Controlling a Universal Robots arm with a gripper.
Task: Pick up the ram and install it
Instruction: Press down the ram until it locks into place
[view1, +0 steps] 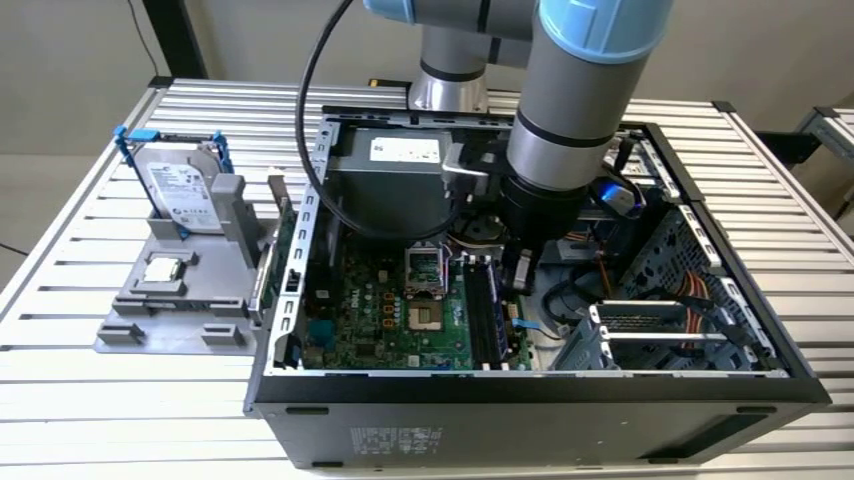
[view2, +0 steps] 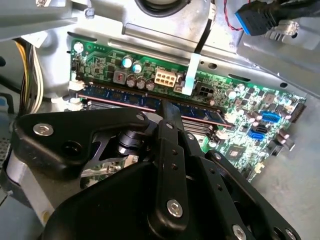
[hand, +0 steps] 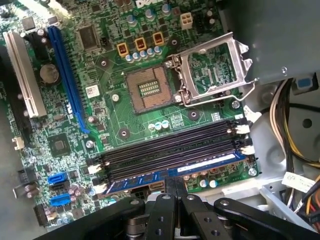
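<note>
Black gripper (hand: 170, 187) linkage sits closest to the lens in both wrist views, its fingers drawn together on the top edge of the ram (hand: 172, 167). Ram is the dark blue stick lying lengthwise in the outermost of the long black memory slots (hand: 170, 147), at the motherboard (hand: 115, 100) edge nearest the drive-bay side of the case. Second wrist view shows the same: gripper (view2: 167, 107) tips pinch the ram (view2: 130, 97) near its middle, stick level along the slot, white latch clips at both ends. Whether it is fully seated, cannot tell.

Exterior view: arm reaches down into the open computer case (view1: 534, 385), gripper (view1: 521, 265) low over the slots at the motherboard's (view1: 387, 310) edge toward the exterior view's right. Open CPU socket (hand: 148, 90) sits mid-board, its metal load frame (hand: 212, 70) flipped up beside it. Long blue expansion slot (hand: 67, 80) runs roughly crosswise to the ram, toward the left side of the board in the first wrist view.

Outside the case, toward the exterior view's left, a grey fixture (view1: 174, 300) rests on the slatted table (view1: 80, 230); a hard drive (view1: 180, 190) in a blue frame stands upright in it, a small square silver chip (view1: 163, 268) lies flat in front.
</note>
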